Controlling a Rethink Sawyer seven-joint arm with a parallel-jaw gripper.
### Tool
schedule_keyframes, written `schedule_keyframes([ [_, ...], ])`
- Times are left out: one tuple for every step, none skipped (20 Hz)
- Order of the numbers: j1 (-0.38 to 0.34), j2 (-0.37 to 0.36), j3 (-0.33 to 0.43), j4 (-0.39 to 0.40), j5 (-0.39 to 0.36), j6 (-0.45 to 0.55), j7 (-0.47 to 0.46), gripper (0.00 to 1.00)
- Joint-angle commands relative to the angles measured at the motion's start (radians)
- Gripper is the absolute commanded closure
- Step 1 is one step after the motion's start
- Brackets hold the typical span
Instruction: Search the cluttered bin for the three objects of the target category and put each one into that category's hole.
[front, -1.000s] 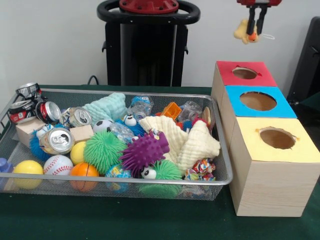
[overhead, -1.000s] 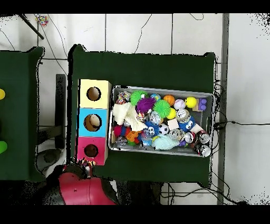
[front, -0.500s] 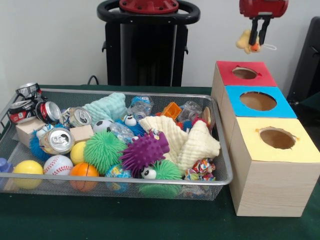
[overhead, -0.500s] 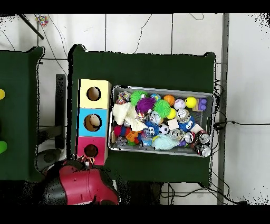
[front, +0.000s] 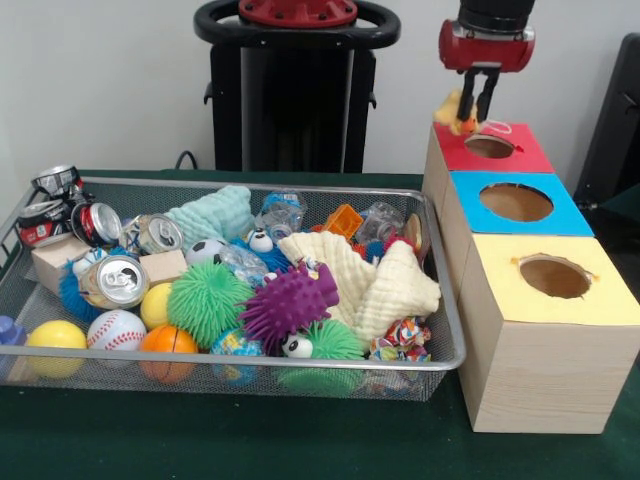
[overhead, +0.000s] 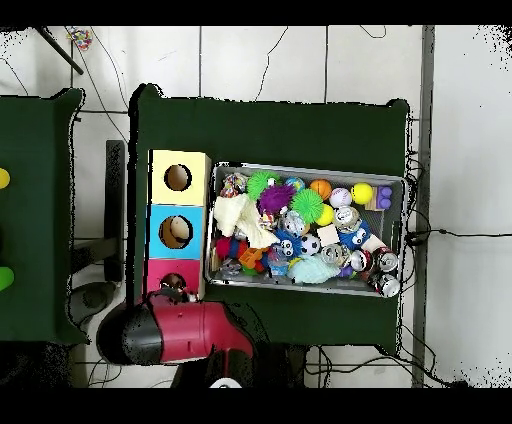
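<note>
the gripper (front: 476, 108) is seen above the far left corner of the red-topped box (front: 490, 147), its jaws closed on a small yellow toy (front: 453, 111) with an orange patch, held just beside that box's hole (front: 489, 146). in the overhead view the red arm (overhead: 185, 333) covers the near edge of the same box. the blue-topped box (front: 515, 203) and the yellow-topped box (front: 552, 279) stand in line with the red-topped box. the bin (front: 300, 362) rests on the green counter (front: 200, 440) just beside the boxes, filled with balls, cans, cloths and spiky toys.
</note>
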Motion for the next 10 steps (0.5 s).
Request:
schedule_keyframes([
  [-0.040, 0.070, 0.013, -0.148, -0.002, 0.041, 0.118, 1.00],
  [-0.031, 0.100, -0.012, -0.184, -0.011, 0.040, 0.128, 1.00],
  [-0.022, 0.130, -0.037, -0.219, -0.021, 0.039, 0.138, 1.00],
  [-0.019, 0.159, -0.049, -0.252, -0.023, 0.042, 0.141, 1.00],
  [-0.017, 0.185, -0.059, -0.282, -0.022, 0.048, 0.143, 1.00],
  [-0.011, 0.209, -0.071, -0.313, -0.020, 0.057, 0.147, 1.00],
  [-0.002, 0.231, -0.085, -0.345, -0.018, 0.070, 0.153, 1.00],
  [0.006, 0.248, -0.096, -0.374, -0.014, 0.079, 0.160, 1.00],
  [0.017, 0.265, -0.110, -0.405, -0.012, 0.090, 0.166, 1.00],
  [0.024, 0.279, -0.120, -0.431, -0.009, 0.100, 0.171, 1.00],
])
